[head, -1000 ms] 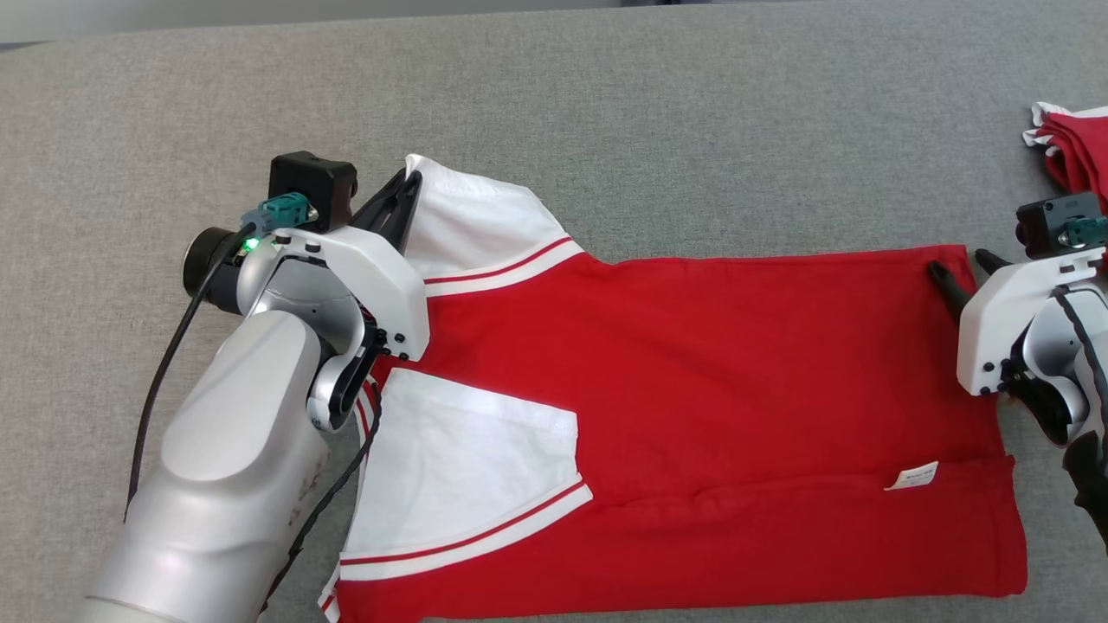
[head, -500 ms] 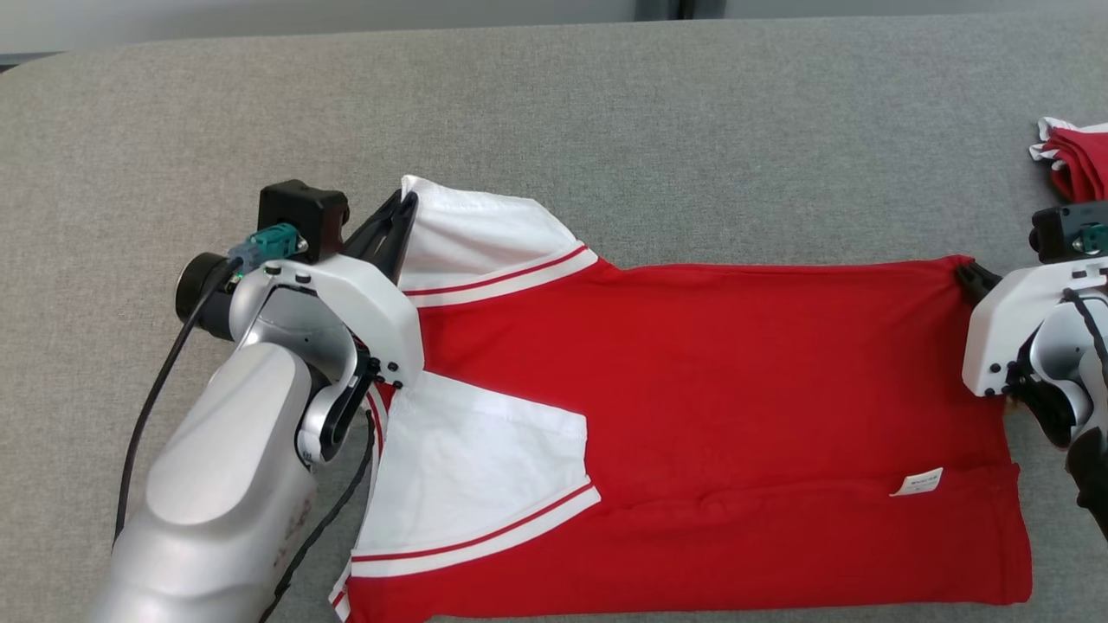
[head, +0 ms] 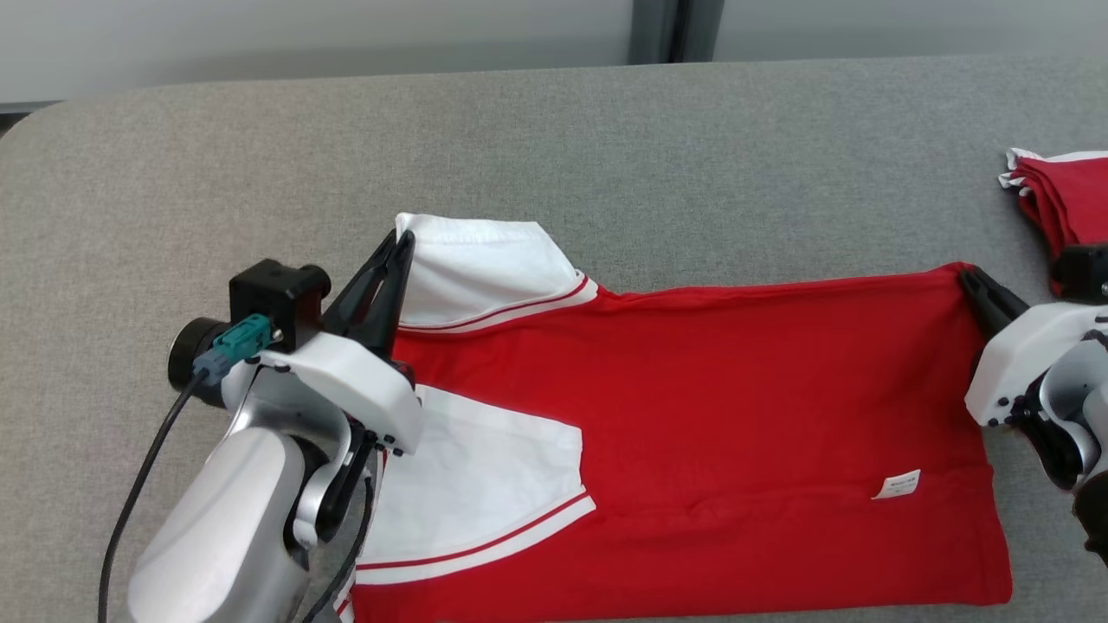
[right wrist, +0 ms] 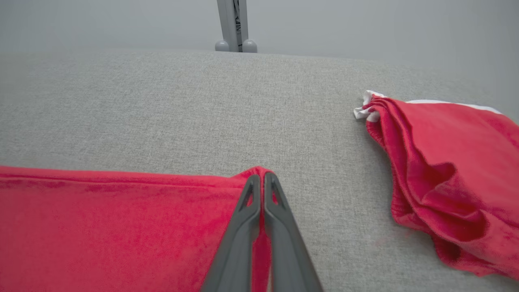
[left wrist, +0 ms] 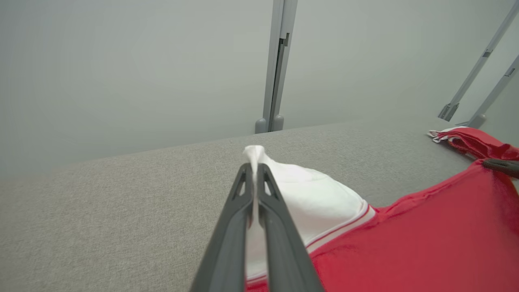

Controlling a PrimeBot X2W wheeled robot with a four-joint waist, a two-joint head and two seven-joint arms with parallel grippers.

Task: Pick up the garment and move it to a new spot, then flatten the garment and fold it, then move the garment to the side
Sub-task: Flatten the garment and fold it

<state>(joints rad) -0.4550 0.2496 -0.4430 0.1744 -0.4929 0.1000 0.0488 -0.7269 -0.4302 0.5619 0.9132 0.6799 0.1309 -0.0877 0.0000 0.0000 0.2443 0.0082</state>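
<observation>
1. We see the red garment lying flat on the grey fabric surface. It is spread crosswise in the head view, with its white sleeves toward our left and its hem toward our right.
2. Our left arm comes in from the lower left. Its pale forearm rises steeply, and the wrist is bent so the long fingers slant up and away over the cloth.
3. The left gripper has its jaws pressed together on the far corner of the upper white sleeve — in the left wrist view a tuft of white cloth pokes out beyond the two fingers.
4. Our right arm enters from the right edge, its white wrist housing beside the hem and its fingers pointing up and to the left.
5. The right gripper is clamped on the garment's far hem corner (the red cloth peaks up slightly at the pinch).
6. A second red garment lies bunched on the surface to the right, apart from the one we hold.
</observation>
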